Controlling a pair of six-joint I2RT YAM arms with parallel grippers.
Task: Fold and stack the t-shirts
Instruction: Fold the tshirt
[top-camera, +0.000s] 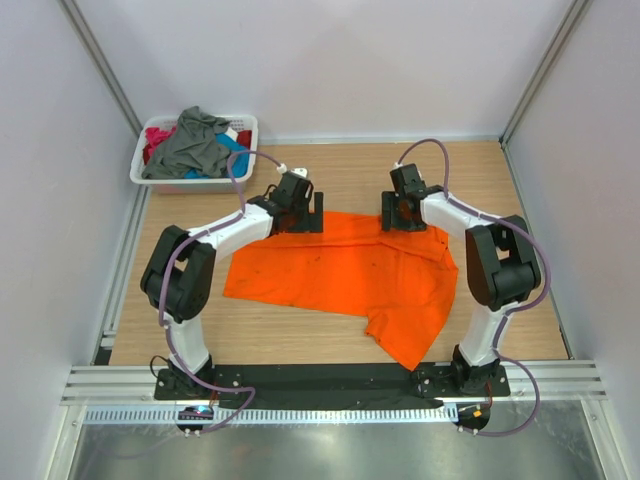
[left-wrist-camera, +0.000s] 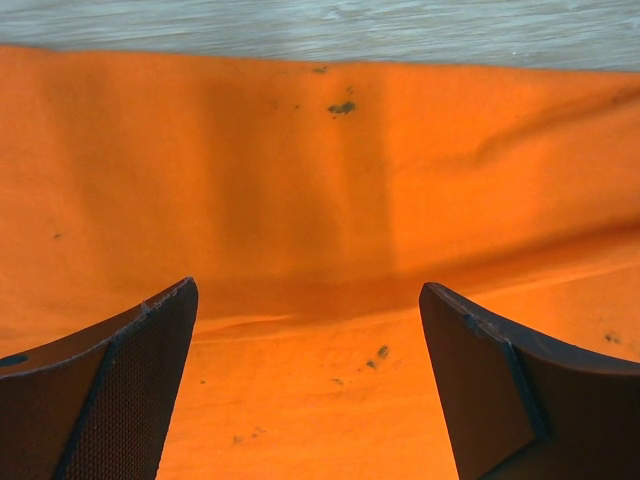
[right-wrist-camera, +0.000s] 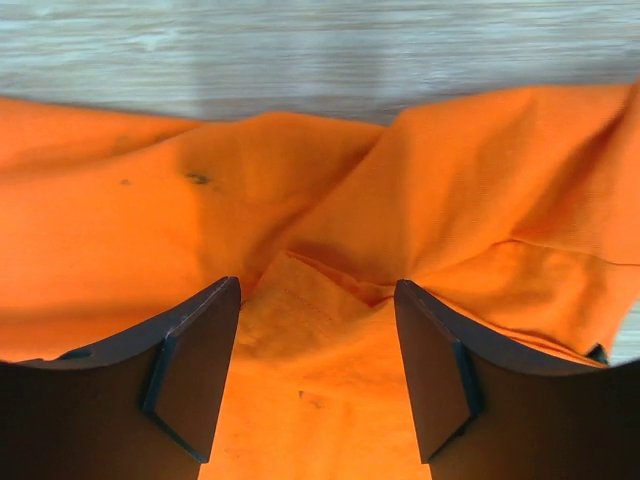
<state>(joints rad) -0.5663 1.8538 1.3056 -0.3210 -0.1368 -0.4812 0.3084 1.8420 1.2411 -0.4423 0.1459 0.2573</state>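
Note:
A bright orange t-shirt (top-camera: 350, 275) lies spread on the wooden table, one part trailing toward the near right. My left gripper (top-camera: 305, 215) is open over its far left edge; in the left wrist view (left-wrist-camera: 308, 300) flat orange cloth (left-wrist-camera: 320, 200) lies between the fingers. My right gripper (top-camera: 405, 215) is open over the far right edge; in the right wrist view (right-wrist-camera: 318, 300) a raised fold of the shirt (right-wrist-camera: 320, 320) sits between the fingers. Dark grey (top-camera: 195, 145), teal-blue (top-camera: 235, 158) and red-pink (top-camera: 158, 140) shirts lie heaped in the basket.
A white plastic laundry basket (top-camera: 150, 178) stands at the far left corner of the table. Grey walls close in the table on the left, back and right. A metal rail (top-camera: 330, 385) runs along the near edge by the arm bases.

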